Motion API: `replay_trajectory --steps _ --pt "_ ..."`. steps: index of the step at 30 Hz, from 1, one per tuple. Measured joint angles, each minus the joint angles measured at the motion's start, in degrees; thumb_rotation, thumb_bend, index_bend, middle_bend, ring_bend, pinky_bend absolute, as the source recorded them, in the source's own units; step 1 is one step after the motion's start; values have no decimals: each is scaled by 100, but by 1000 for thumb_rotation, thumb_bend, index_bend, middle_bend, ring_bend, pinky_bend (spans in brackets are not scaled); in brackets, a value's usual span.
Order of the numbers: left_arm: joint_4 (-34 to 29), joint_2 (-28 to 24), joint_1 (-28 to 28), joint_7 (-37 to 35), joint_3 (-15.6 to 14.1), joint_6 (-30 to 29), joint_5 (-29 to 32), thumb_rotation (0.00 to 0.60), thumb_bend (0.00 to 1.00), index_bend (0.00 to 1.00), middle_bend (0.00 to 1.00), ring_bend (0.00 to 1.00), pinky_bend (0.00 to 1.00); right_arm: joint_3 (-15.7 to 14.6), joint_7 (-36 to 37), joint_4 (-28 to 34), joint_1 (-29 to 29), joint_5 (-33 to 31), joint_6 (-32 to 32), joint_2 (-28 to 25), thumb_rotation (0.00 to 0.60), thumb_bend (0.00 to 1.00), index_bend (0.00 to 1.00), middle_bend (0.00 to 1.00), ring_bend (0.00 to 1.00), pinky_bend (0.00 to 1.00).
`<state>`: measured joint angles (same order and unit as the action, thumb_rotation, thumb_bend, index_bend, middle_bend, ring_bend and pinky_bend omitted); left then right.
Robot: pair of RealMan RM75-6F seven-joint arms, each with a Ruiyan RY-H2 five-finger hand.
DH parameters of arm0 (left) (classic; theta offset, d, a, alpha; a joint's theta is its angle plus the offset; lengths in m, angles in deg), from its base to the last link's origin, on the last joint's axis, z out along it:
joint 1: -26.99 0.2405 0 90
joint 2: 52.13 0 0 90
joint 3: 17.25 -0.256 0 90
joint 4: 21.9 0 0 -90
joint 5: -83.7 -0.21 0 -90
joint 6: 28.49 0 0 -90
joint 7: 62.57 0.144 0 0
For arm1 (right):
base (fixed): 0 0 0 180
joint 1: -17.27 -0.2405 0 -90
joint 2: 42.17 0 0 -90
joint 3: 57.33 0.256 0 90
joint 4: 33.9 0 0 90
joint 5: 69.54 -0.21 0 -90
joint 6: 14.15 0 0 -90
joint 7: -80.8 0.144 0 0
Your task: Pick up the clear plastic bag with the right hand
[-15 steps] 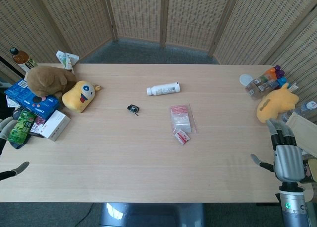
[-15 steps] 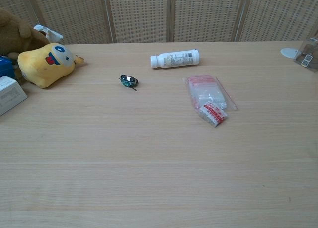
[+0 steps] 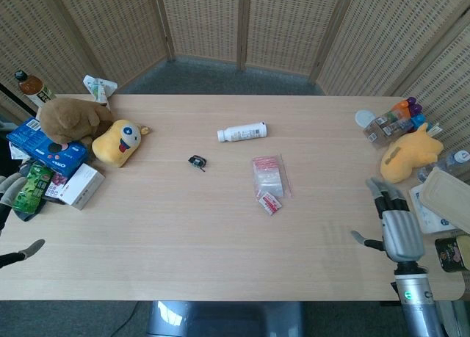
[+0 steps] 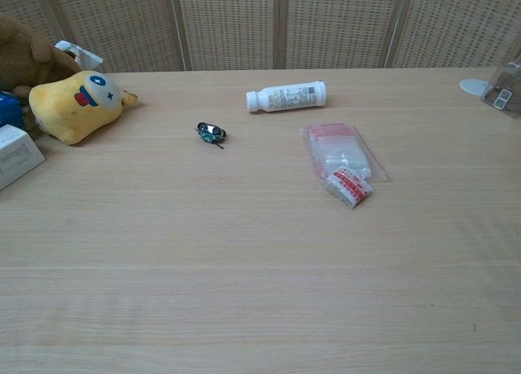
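The clear plastic bag (image 3: 269, 180) with a red zip strip and a red-and-white packet inside lies flat near the table's middle; the chest view shows the same bag (image 4: 340, 162) right of centre. My right hand (image 3: 395, 227) hovers over the table's near right corner, fingers straight and apart, holding nothing, well to the right of the bag. My left hand (image 3: 13, 219) shows only partly at the left edge of the head view, fingers spread and empty. The chest view shows neither hand.
A white bottle (image 3: 241, 132) lies on its side behind the bag, and a small black clip (image 3: 197, 161) sits to its left. Plush toys (image 3: 117, 142), boxes (image 3: 81, 186) and snacks crowd the left edge. A yellow plush (image 3: 408, 155), small bottles (image 3: 396, 118) and containers (image 3: 449, 197) fill the right edge.
My right hand has moved left and slightly farther over the table, toward the bag. The bag and the other objects have not moved.
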<state>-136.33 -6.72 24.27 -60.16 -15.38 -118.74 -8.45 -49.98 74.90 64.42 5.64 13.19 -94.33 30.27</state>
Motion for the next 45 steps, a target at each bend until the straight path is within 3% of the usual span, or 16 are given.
replay_trajectory --steps 11,19,31,38,45 --pt "118 130 -135 68 19 382 345 600 61 0 0 0 0 308 570 -164 -1485 -314 2238 355 600 0 0 0 0 0" --pt "254 249 -227 231 66 586 656 600 61 0 0 0 0 406 953 -1281 -2485 -350 3283 1000 600 0 0 0 0 0" --pt "421 417 -330 438 128 788 1006 600 59 0 0 0 0 65 2127 -3338 -3157 283 3676 1995 600 0 0 0 0 0" --pt "469 473 -368 494 132 864 1079 600 59 0 0 0 0 -148 2404 -3767 -3341 484 3602 2294 600 0 0 0 0 0" --pt "507 510 -390 547 128 902 1138 600 59 0 0 0 0 40 2401 -4184 -3626 287 3753 2604 600 0 0 0 0 0"
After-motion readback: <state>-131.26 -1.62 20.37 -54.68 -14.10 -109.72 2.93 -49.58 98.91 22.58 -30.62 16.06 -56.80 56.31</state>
